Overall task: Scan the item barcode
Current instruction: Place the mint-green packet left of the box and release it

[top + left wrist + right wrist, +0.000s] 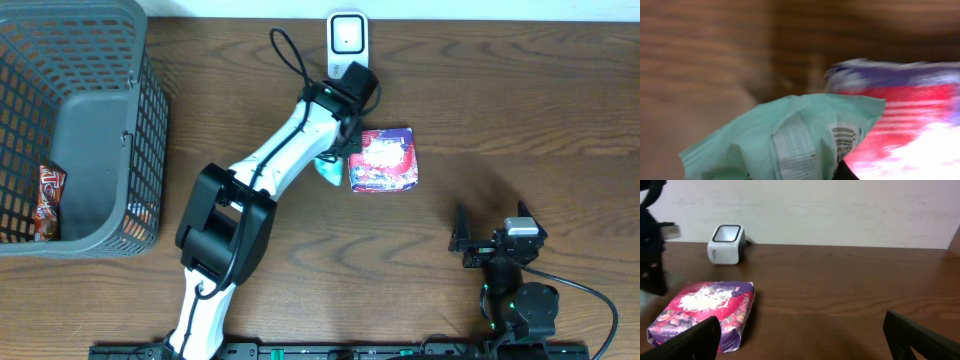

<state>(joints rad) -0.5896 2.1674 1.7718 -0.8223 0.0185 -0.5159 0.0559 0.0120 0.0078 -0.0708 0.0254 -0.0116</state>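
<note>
Spreading under everything, a dark wooden table is carrying the whole scene. A grey mesh basket is sitting at its left end. The white and black left arm is reaching from the near edge out to the middle of the table. At the near right, the right gripper is hovering with its jaws spread wide and nothing between them.

A red and purple packet with a pale patch on its top is lying flat in the middle of the table. A small white scanner with a dark-framed window is standing near the far edge, just beyond the arm's wrist.

The left gripper is clenching the mint-green packet, which is poking out beneath it, just beside the left edge of the red and purple packet and short of the scanner. Up close, the packet is looking crumpled and creased, its thin film folding into a peak. A white panel of fine dark lines is showing on its face, with a small striped block beside it, though the print is too blurred to read. I cannot tell whether it is touching the wood.

A red snack packet is leaning inside the basket's left wall.
</note>
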